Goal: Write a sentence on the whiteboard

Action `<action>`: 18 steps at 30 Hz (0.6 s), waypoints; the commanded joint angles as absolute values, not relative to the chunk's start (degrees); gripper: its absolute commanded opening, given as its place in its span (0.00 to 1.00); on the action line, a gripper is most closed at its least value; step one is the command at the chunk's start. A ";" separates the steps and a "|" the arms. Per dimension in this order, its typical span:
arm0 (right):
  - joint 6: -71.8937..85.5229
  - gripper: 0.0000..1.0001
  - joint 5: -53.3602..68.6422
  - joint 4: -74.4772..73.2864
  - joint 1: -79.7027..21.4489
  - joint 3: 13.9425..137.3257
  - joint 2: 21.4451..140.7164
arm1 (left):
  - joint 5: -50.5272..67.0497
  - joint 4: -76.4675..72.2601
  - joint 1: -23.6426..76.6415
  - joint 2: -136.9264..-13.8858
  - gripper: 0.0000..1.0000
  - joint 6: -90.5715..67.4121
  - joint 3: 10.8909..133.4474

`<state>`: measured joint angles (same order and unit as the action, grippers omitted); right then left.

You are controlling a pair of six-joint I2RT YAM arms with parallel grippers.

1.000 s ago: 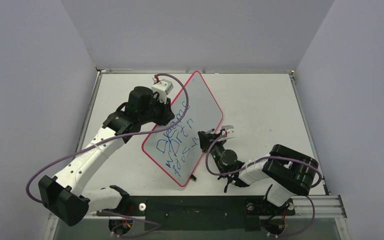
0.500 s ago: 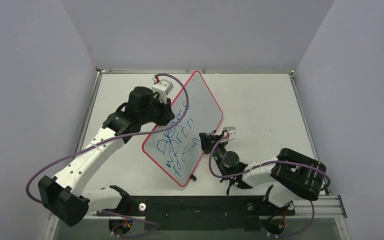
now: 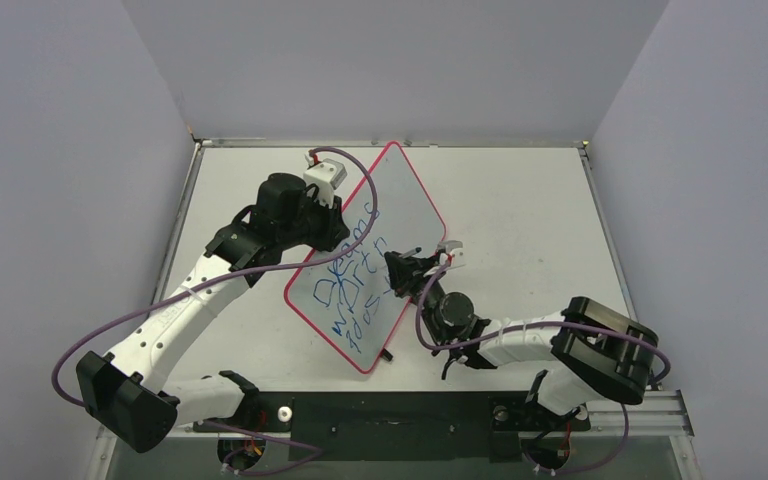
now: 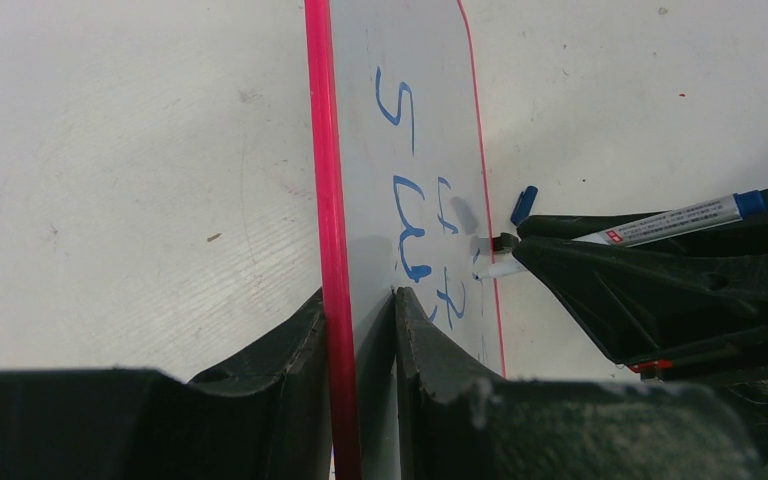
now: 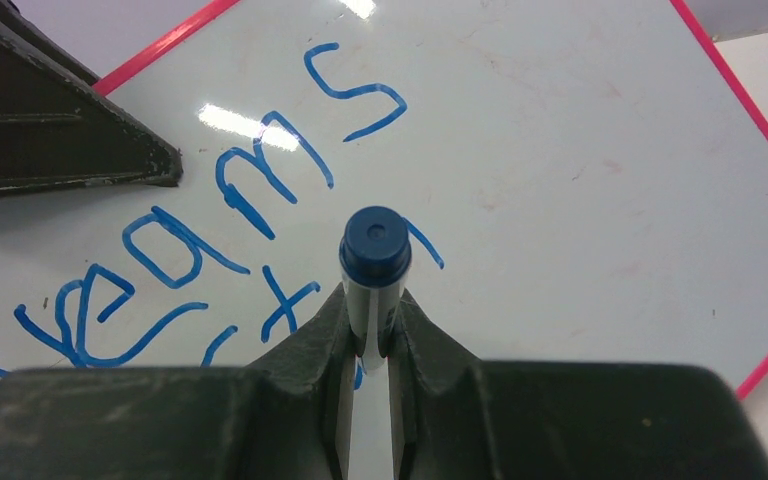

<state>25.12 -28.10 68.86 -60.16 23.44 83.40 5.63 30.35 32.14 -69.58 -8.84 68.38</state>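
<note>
walls [image 3: 390,60]: plain pale grey-lilac, back + both sides
table [image 3: 520,200]: white top, scuffed, metal trim at edges
near edge: black plate [image 3: 390,412], alu rail [image 3: 650,408] on R
light: even, soft

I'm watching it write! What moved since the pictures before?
The right tool, shut on the blue marker, rose a little, up off the whiteboard. The left tool kept clamping the board's red edge; board and sentence look unchanged.
</note>
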 commanded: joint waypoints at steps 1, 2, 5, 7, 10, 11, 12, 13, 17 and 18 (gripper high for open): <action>25.27 0.00 -26.73 70.32 -60.50 26.53 85.71 | 1.99 24.84 31.94 -67.91 0.00 -3.25 68.98; 25.41 0.00 -26.68 70.36 -60.32 27.00 86.01 | 2.00 24.80 31.98 -67.89 0.00 -3.25 68.99; 25.77 0.00 -26.47 70.40 -59.77 27.39 87.40 | 1.93 24.79 31.99 -67.88 0.00 -3.25 68.98; 26.30 0.00 -26.63 70.47 -59.43 27.19 88.04 | 1.96 24.79 31.99 -67.93 0.00 -3.25 68.92; 26.92 0.00 -27.32 70.60 -58.94 26.13 88.59 | 1.97 24.83 31.93 -67.90 0.00 -3.25 68.94; 27.21 0.00 -27.46 70.76 -58.70 25.85 88.90 | 2.03 24.82 31.93 -67.92 0.00 -3.25 68.92; 27.36 0.00 -27.78 70.80 -58.62 25.21 89.05 | 2.07 24.80 31.92 -67.89 0.00 -3.25 68.93; 27.60 0.00 -27.95 70.94 -58.45 24.69 89.28 | 2.10 24.83 31.93 -67.91 0.00 -3.25 69.01; 28.23 0.00 -28.51 71.32 -57.92 23.68 90.18 | 2.05 24.79 31.97 -67.94 0.00 -3.30 69.02; 28.28 0.00 -28.53 71.49 -57.83 23.62 90.22 | 2.10 24.79 31.94 -67.92 0.00 -3.26 69.00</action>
<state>26.70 -28.67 71.35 -58.35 24.69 88.64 5.39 30.37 32.08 -69.58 -8.86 68.38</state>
